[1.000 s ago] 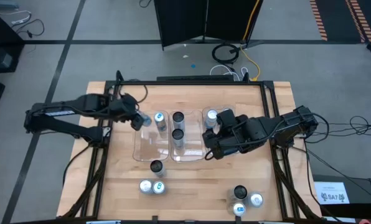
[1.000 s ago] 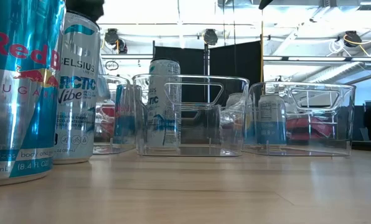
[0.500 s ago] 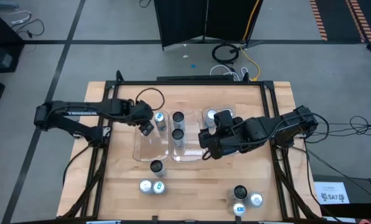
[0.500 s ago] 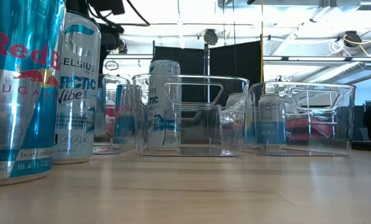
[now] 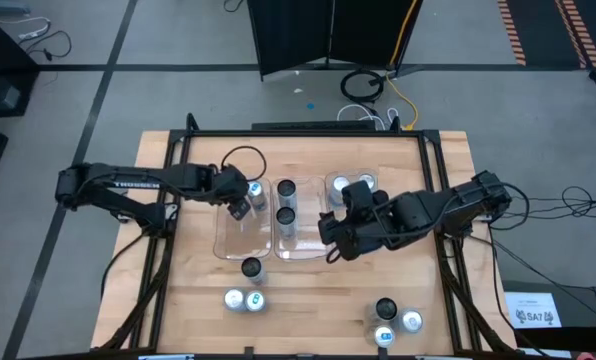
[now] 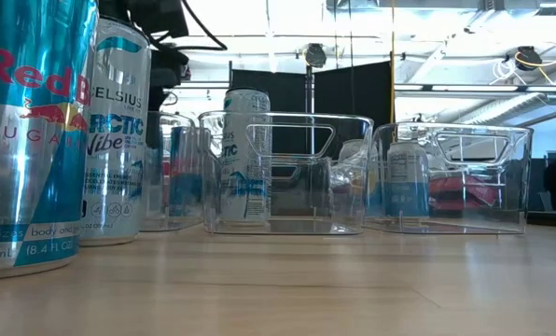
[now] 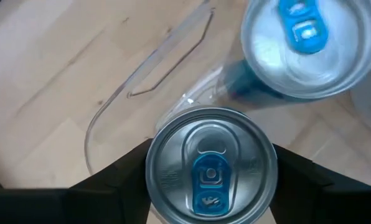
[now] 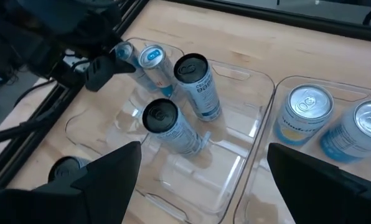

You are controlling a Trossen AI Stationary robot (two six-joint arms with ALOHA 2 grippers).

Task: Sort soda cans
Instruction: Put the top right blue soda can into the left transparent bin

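Holding a blue-tabbed can (image 7: 210, 165) between its fingers, the left gripper (image 5: 240, 203) hung over the left tray (image 5: 230, 243) at frame centre-left, beside a second blue-topped can (image 5: 257, 190) standing at the tray's upper right corner. Most of that tray's floor lay bare. The middle tray (image 5: 300, 248) held two dark-topped cans (image 5: 286, 190); the right tray (image 8: 260, 168) held silver-topped cans (image 8: 304, 112). The right gripper (image 5: 336, 238) hovered above the middle tray's lower right edge, jaws spread wide, holding nothing. Loose cans (image 5: 250, 268) stood along the lower table (image 5: 318, 310).
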